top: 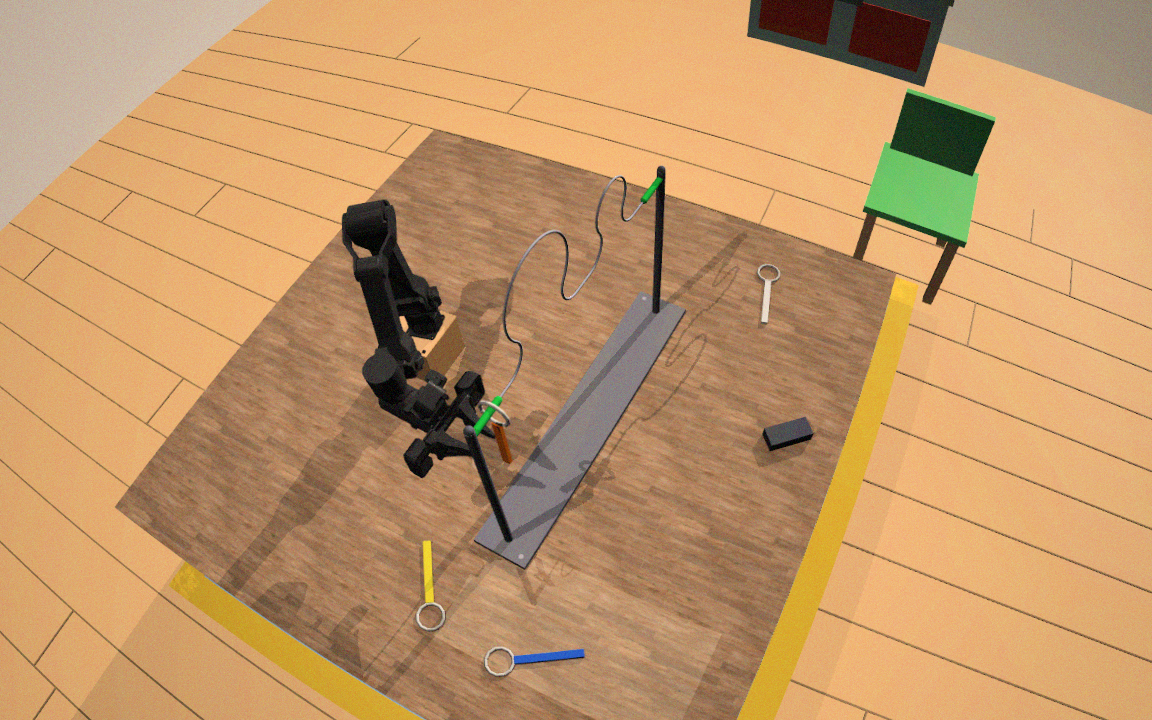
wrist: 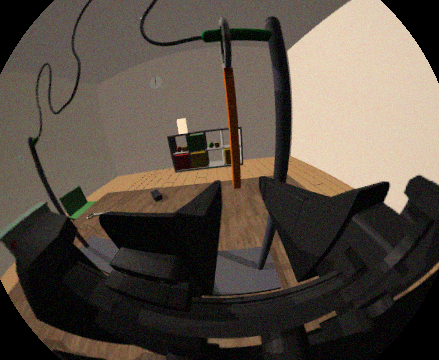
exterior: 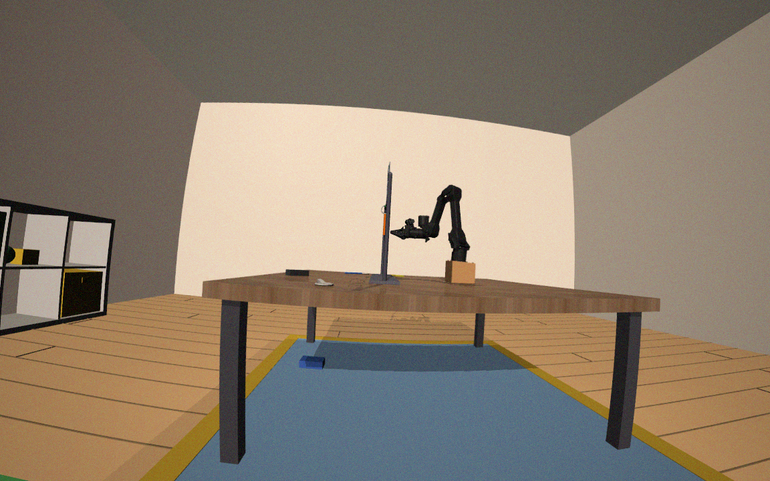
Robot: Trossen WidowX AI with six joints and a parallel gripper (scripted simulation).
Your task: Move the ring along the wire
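The ring (top: 507,416) (wrist: 225,31) hangs around the near green part (top: 485,417) (wrist: 251,34), beside the near post (top: 492,494) (wrist: 282,110). Its orange handle (top: 502,443) (exterior: 384,224) (wrist: 231,120) hangs down. My gripper (top: 483,445) (exterior: 392,232) (wrist: 240,183) is partly open and empty, on the robot's side of the handle near its lower end. In the wrist view the handle's lower end shows beyond the gap between the fingertips. The other green part (top: 651,190) is at the far post (top: 659,241) (wrist: 44,175). One fingertip is partly hidden in the top view.
The thin grey wire (top: 565,268) (wrist: 171,44) bends up and down between the posts, above the grey base (top: 593,420). Yellow (top: 427,573), blue (top: 553,657) and white (top: 765,300) ring tools and a black block (top: 787,433) lie on the table.
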